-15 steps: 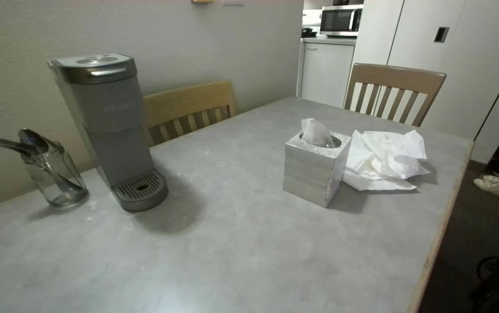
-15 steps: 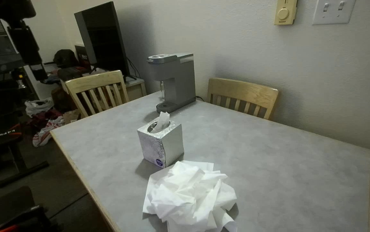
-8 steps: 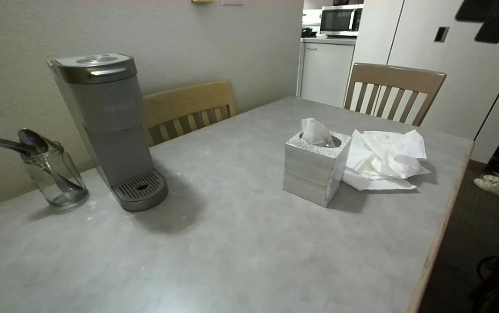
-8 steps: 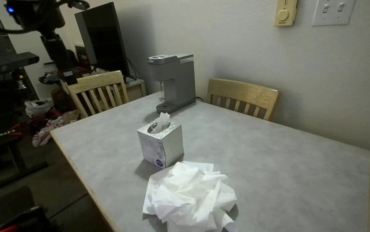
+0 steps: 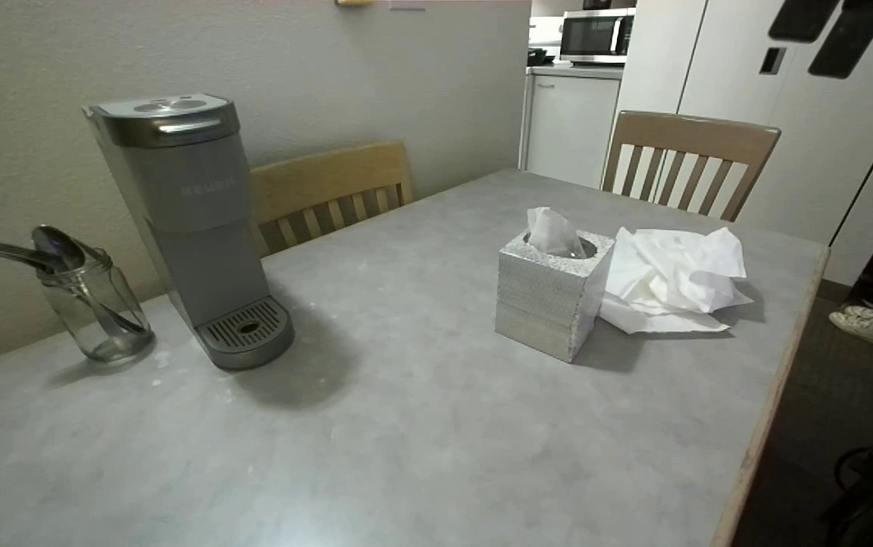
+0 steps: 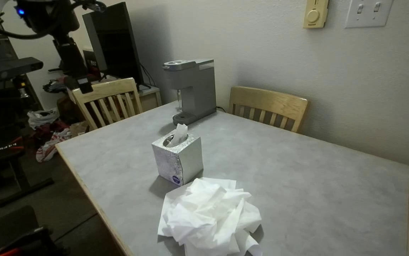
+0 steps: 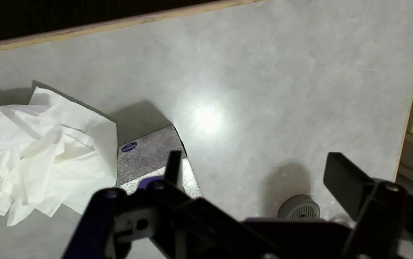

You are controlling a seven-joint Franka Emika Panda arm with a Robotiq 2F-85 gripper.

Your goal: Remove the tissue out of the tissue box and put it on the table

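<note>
In an exterior view the tissue (image 5: 552, 232) sticks up tall from the box (image 5: 535, 296), low and left of my pincer (image 5: 811, 52). In an exterior view the tissue (image 6: 180, 136) sits low and right of it, so I think I go across and down. In the wrist view my pincer (image 7: 256, 169) is spread wide, holding nothing, and hides part of the box (image 7: 145, 154).
</note>
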